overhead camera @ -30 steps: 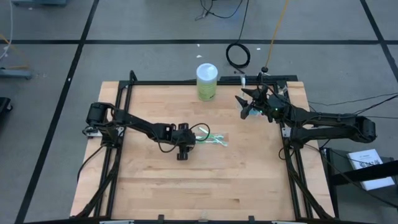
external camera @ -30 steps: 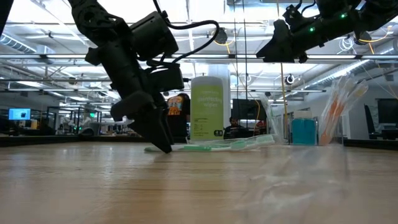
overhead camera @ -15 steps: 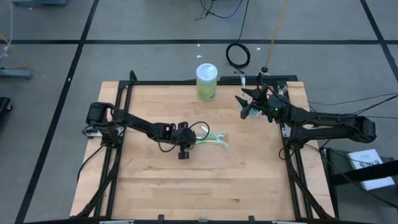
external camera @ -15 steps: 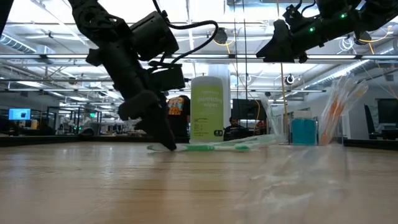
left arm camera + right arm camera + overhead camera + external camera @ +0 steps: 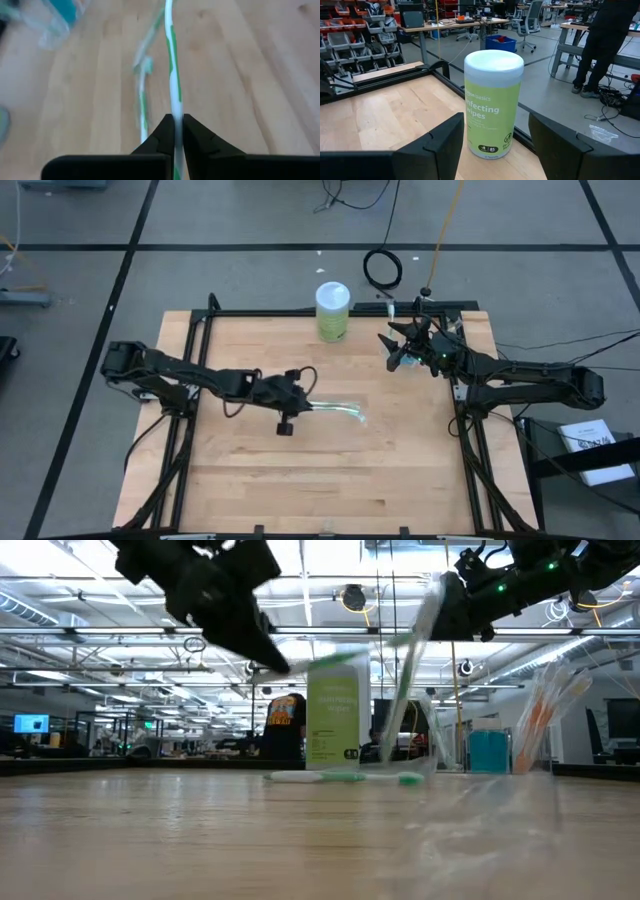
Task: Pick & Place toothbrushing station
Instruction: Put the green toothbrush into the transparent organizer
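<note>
Two claws: both in view, one at work.
Left claw (image 5: 297, 402): near mid-bench, closed tight on the handle of a green-white toothbrush (image 5: 335, 409). Wrist view: fingers (image 5: 163, 131) pinch the shaft from both sides; the brush (image 5: 171, 65) runs straight out ahead of them.
Held brush, attitude: low view shows the claw (image 5: 268, 653) raised clear of the bench with the brush (image 5: 405, 680) in the air, blurred; exact tilt cannot be read.
Second brush: green-white brush (image 5: 340, 777) lies flat on the bench under the raised one. Left wrist view shows it (image 5: 142, 95) beside the held shaft, roughly parallel, apart from it.
Right claw (image 5: 397, 350): hangs over the far right part of the bench, fingers part open, gripping nothing. Its wrist view looks past both fingers (image 5: 440, 142) at the wipes can (image 5: 493, 102).
Wipes can: lime green, white lid, upright at the far edge of the bench (image 5: 333, 311).
Cup: clear, with orange-white brushes standing in it (image 5: 548, 720), seen at the right in the low view.
Teal tube: short teal shape (image 5: 488, 751) just left of the cup in the low view; detail too blurred to read.
Bench (image 5: 250, 470): bare wood in the near half.
</note>
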{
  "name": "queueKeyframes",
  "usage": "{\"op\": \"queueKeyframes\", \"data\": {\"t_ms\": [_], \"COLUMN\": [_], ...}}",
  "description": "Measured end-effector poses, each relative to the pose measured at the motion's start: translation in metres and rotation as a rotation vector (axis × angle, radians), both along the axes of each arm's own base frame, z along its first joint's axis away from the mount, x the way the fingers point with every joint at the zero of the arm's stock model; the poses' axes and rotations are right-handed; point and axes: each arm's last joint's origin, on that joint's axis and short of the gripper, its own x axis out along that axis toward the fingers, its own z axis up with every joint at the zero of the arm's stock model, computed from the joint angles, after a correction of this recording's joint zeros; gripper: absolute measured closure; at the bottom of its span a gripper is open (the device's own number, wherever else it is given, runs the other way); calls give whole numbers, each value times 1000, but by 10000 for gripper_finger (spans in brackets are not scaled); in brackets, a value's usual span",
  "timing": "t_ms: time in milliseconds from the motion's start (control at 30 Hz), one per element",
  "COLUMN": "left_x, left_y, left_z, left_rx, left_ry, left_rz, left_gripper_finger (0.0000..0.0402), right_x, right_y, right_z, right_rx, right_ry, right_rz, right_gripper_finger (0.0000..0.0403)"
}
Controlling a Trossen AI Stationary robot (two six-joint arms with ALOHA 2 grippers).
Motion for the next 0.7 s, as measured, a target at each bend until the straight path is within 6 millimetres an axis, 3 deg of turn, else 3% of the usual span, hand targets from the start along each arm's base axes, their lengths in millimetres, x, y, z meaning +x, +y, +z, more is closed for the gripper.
{"op": "queueKeyframes", "data": {"t_ms": [200,500,700], "left_x": [2,2,-10], "left_y": [15,53,62], "left_z": [16,15,-4], "left_rx": [33,-56,-6], "left_ry": [-120,-162,42], "left_rz": [-79,-84,195], "left_gripper_finger": [386,386,386], "right_x": [0,0,0], "right_y": [0,0,0], "right_z": [0,-1,-1], "right_rx": [1,2,2], "right_ry": [4,8,8], "right_rz": [0,0,0], "right_gripper_finger": [188,188,188]}}
